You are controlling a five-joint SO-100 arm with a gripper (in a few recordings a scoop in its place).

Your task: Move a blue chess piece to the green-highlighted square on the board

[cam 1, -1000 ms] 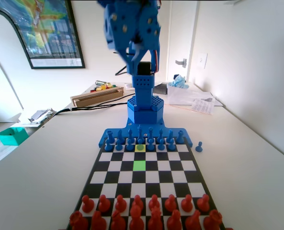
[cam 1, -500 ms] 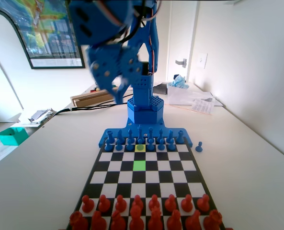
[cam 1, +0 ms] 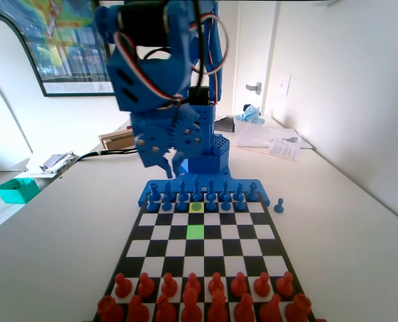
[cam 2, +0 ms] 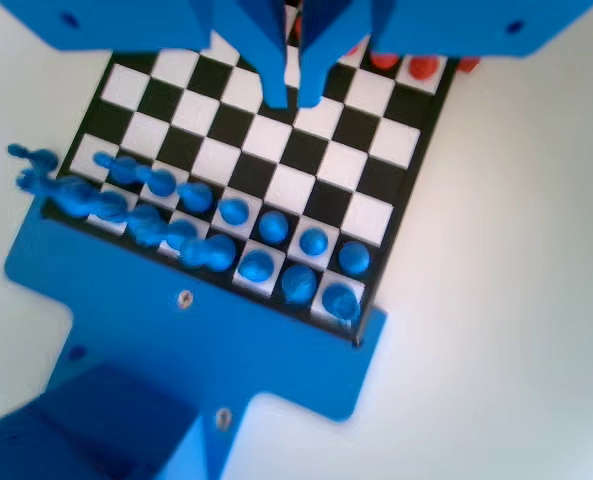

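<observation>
1. Since the earlier frames, the gripper (cam 1: 166,161) has swung down from the top of the fixed view and leftward; it now hangs above the blue rows, toward their left end, clear of every piece.
2. Going left to right in the fixed view: the gripper is at about 11 o'clock from the board (cam 1: 266,247) centre, the yellow-tinted square (cam 1: 196,207) with the blue chess piece (cam 1: 196,206) on it sits at 12 o'clock, and a stray blue pawn (cam 1: 278,205) stands off the board at about 2 o'clock.
3. The green-highlighted square (cam 1: 195,231) lies two squares nearer the camera than the yellow one, and is empty.
4. In the wrist view the jaws hang close together with a thin gap, holding nothing.
5. Risk, as I judge it: the blue pawns stand packed in their row. A descent still offset to the left could seize the wrong pawn or topple a neighbour; jaws this narrow could also strike the pawn's head.
</observation>
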